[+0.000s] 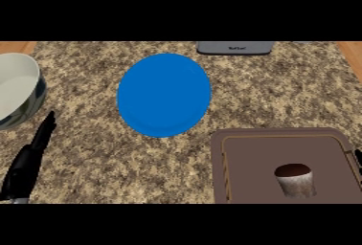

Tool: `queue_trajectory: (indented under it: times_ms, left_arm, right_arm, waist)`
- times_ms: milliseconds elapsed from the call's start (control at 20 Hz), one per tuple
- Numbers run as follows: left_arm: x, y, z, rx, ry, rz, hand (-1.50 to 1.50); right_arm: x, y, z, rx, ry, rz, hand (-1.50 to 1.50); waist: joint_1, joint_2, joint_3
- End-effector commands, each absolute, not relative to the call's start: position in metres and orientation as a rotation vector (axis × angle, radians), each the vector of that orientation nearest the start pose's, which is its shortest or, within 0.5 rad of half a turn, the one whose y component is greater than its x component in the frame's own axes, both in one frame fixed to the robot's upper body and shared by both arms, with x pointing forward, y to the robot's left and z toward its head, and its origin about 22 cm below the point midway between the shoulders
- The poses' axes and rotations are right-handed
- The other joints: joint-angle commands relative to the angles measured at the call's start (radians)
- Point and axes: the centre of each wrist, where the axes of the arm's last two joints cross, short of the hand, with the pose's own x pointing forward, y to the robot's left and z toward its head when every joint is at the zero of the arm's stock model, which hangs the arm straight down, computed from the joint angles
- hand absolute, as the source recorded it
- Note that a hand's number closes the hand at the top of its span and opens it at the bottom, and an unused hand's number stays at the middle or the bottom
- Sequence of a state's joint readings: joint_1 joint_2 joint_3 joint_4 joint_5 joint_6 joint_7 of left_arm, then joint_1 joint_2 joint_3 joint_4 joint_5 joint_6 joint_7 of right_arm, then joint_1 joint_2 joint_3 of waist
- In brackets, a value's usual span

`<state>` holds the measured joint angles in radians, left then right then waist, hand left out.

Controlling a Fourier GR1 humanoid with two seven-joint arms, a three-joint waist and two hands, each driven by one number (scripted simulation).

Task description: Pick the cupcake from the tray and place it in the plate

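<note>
While untouched on the brown tray (240, 143) at lower right, cupcake (294, 180) upright, well apart from blue plate (164, 94). Left hand (29, 158) at lower-left edge, fingers straight, holding nothing. Sliver of right hand (359, 159) at right edge; state indiscernible.

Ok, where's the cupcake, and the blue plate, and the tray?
cupcake (295, 181), head view, on its pale wrapper just below the brown top.
blue plate (164, 94), head view, on the middle of its flat face.
tray (247, 162), head view, on a bare part of its brown floor, left of the cupcake.

Even flat light, faint shadows, no glare
</note>
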<state>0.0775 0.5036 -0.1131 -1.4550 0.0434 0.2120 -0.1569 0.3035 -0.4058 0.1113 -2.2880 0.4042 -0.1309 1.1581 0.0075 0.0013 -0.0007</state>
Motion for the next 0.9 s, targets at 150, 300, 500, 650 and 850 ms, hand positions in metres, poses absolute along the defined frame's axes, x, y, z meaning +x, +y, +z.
queue_trajectory:
  times_ms: [150, 300, 500, 650, 850]
  left_arm:
    - [0.219, 0.324, -0.014, 0.454, -1.499, -0.292, 0.00]
    - [0.208, 0.345, -0.012, 0.482, -1.507, -0.301, 0.00]
    - [0.222, 0.344, 0.015, 0.464, -1.527, -0.295, 0.00]
    - [0.214, 0.341, -0.007, 0.468, -1.516, -0.296, 0.00]
    - [0.217, 0.346, 0.014, 0.488, -1.519, -0.294, 0.00]
  right_arm:
    - [0.158, -0.246, 0.124, -0.635, -0.731, 0.157, -1.50]
    - [0.169, -0.253, 0.109, -0.611, -0.727, 0.165, -1.50]
    - [0.176, -0.264, 0.083, -0.604, -0.675, 0.174, -1.50]
    - [0.175, -0.247, 0.095, -0.614, -0.673, 0.185, -1.50]
    - [0.187, -0.260, 0.083, -0.620, -0.691, 0.168, -1.50]
  waist:
    - [-0.005, -0.001, 0.000]
    - [-0.003, -0.001, 0.001]
    - [-0.002, -0.001, 0.001]
    - [-0.004, -0.001, 0.000]
    - [-0.005, -0.001, 0.001]
